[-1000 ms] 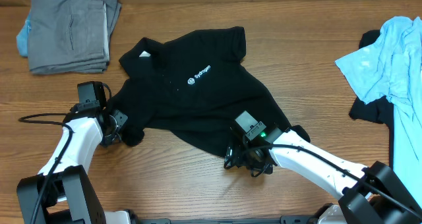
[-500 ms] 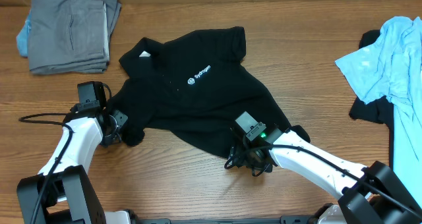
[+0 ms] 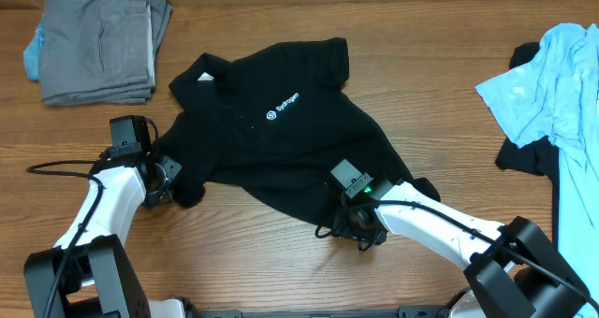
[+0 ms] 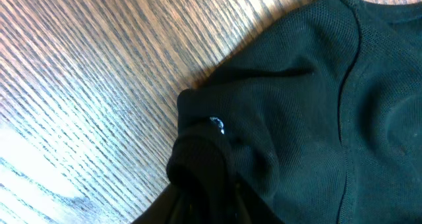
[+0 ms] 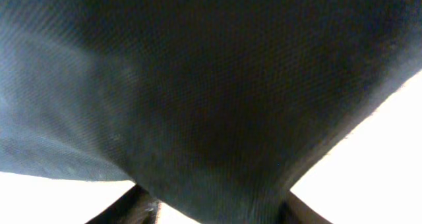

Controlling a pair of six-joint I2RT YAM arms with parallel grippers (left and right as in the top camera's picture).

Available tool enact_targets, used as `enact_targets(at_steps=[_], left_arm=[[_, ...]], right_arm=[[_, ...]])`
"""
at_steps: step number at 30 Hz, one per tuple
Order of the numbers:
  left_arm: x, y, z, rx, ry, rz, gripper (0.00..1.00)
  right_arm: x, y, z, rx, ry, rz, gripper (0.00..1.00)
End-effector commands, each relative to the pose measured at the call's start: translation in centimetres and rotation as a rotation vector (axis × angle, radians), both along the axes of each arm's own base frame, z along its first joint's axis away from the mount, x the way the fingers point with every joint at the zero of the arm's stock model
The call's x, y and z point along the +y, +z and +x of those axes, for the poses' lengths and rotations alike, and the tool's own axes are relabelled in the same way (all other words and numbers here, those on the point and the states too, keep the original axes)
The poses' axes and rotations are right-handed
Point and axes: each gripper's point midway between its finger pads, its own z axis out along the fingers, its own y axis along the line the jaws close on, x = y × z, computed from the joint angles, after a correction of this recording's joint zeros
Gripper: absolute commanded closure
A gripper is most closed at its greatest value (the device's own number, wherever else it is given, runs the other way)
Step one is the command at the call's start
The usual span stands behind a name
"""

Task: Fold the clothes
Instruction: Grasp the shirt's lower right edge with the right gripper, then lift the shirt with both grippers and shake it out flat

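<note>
The black shirt (image 3: 281, 131) lies spread and crumpled mid-table, its small white logo (image 3: 284, 105) facing up. My left gripper (image 3: 173, 185) is at the shirt's lower left corner, shut on a bunched fold of black cloth (image 4: 217, 151). The cloth hides most of its fingers in the left wrist view (image 4: 211, 207). My right gripper (image 3: 351, 223) sits at the shirt's lower hem. In the right wrist view the shirt (image 5: 211, 92) fills the frame and runs down between the two fingers (image 5: 135, 207). They still stand well apart round the cloth (image 5: 217, 211).
A folded grey pile (image 3: 98, 42) lies at the back left over a bit of light blue cloth (image 3: 32, 54). A light blue garment (image 3: 552, 84) covers a dark one (image 3: 522, 154) at the right edge. A black cable (image 3: 56, 166) trails from the left arm.
The right gripper has sunk a little and crept left at the hem and its fingers have narrowed around the cloth. The left arm and the shirt have stayed put.
</note>
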Motion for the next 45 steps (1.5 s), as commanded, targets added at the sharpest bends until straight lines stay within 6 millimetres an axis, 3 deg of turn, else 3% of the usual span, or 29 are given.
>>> enact_targets(at_steps=[1,5,6,11,15,21,30,36,45], left_arm=[[0.4,0.4,0.6,-0.013,0.002,0.012,0.8],[0.3,0.4,0.6,-0.013,0.001,0.008,0.9],[0.2,0.4,0.6,-0.013,0.0,0.002,0.96],[-0.5,1.1,0.8,-0.027,-0.043,-0.03,0.96],[-0.5,3.6,1.0,-0.042,-0.08,-0.012,0.96],[-0.8,11.1,1.4,-0.161,-0.13,0.037,0.96],[-4.2,24.8,0.0,-0.55,-0.278,0.152,0.96],[-5.4,34.1,-4.6,-0.822,-0.317,0.269,0.96],[-5.4,45.9,-12.6,-1.145,-0.3,0.366,0.96]], right_arm=[[-0.6,-1.0,-0.2,0.019,-0.003,-0.034,0.7],[-0.7,-0.9,-0.2,0.017,-0.007,-0.042,0.96],[-0.8,-0.7,-0.1,0.016,-0.012,-0.051,0.96],[-1.5,1.2,0.9,-0.025,-0.073,-0.108,0.96],[-1.0,4.4,2.5,-0.095,-0.086,-0.095,0.96],[-0.7,10.7,5.2,-0.259,-0.111,-0.061,0.96],[-2.1,22.1,7.3,-0.547,-0.171,0.019,0.96],[-4.1,30.9,7.3,-0.762,-0.186,0.092,0.96],[-6.5,40.8,5.4,-0.987,-0.211,0.244,0.96]])
